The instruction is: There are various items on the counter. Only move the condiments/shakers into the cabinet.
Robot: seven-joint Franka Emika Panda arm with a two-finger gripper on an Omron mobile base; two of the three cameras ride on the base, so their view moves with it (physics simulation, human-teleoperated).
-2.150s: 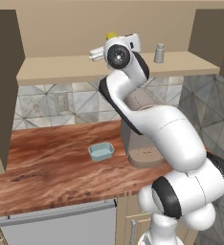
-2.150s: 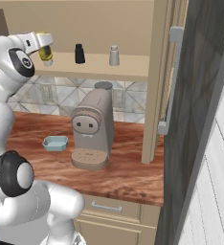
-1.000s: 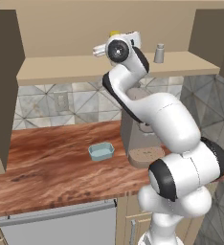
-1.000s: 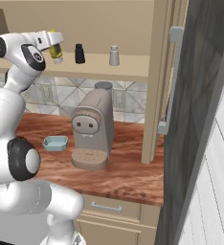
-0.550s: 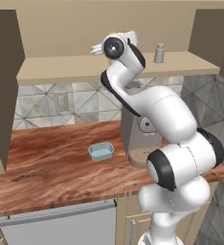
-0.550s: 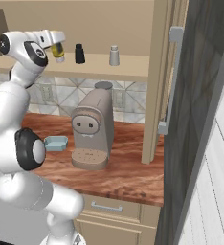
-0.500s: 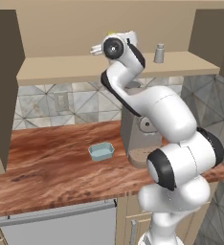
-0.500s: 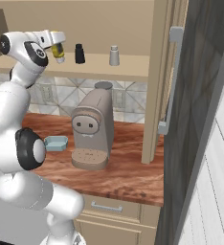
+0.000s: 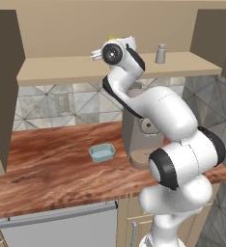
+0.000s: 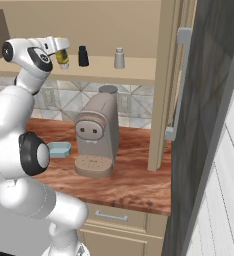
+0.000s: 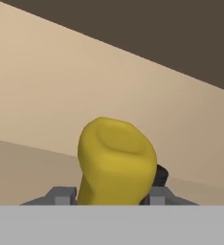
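two shakers, the black shaker (image 10: pixel 82 56) and grey shaker (image 10: pixel 119 58), already stand on the cabinet (image 10: pixel 139 70) shelf; the yellow bottle (image 10: pixel 62 58) is clamped between the narrow jaws of the gripper (image 10: pixel 60 51), held up over the shelf's left part, just beside the black shaker. to finish well, i'd judge it should lower the bottle straight until its base meets the board, then let go and back out without brushing the black shaker. right base view shows all three containers in a row; left base view hides the bottle behind the wrist. hand view shows the bottle's body between the finger tips (image 11: pixel 62 197).
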